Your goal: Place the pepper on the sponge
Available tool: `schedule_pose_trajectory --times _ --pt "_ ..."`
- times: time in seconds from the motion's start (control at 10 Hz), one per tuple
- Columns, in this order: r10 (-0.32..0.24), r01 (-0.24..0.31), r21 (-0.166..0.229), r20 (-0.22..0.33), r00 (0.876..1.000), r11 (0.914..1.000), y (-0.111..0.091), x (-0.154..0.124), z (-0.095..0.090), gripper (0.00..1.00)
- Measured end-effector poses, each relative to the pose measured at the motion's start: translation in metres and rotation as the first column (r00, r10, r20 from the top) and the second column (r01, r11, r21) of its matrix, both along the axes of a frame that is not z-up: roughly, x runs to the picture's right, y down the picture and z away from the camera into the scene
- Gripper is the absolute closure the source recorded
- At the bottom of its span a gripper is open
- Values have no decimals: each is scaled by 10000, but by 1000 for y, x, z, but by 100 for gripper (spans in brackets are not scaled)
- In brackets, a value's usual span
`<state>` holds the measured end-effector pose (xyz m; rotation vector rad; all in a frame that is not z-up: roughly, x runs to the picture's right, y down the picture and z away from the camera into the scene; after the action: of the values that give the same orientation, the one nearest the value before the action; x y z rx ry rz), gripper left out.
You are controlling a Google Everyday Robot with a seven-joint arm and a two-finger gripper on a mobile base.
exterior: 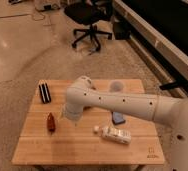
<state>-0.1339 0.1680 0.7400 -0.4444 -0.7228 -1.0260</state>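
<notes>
The pepper (51, 122), slim and dark red, lies on the left part of the wooden table (87, 150). The sponge (118, 118), a small blue pad, rests right of centre, partly tucked under my white arm. My arm reaches in from the right, and its end with the gripper (69, 114) hangs over the table just right of the pepper, a short gap away. Nothing shows in the gripper.
A black striped block (45, 93) sits at the table's back left. A white bottle (114, 134) lies in front of the sponge and a clear cup (117, 86) stands at the back. A black office chair (89, 20) is on the floor beyond.
</notes>
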Motion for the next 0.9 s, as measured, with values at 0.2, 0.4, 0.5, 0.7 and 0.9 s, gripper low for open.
schedule_pose_trajectory --times 0.2,0.4,0.5,0.7,0.9 --pt "1 -1 -4 -7 10000 10000 0 0 0 35" --pt "6 -6 9 -29 10000 10000 0 2 1 35" --pt "-33 33 41 11 10000 10000 -1 0 4 35" --pt "-260 258 75 279 9993 9996 -3 -12 21 35" --pt "-733 729 88 531 9959 9973 -5 -30 47 35"
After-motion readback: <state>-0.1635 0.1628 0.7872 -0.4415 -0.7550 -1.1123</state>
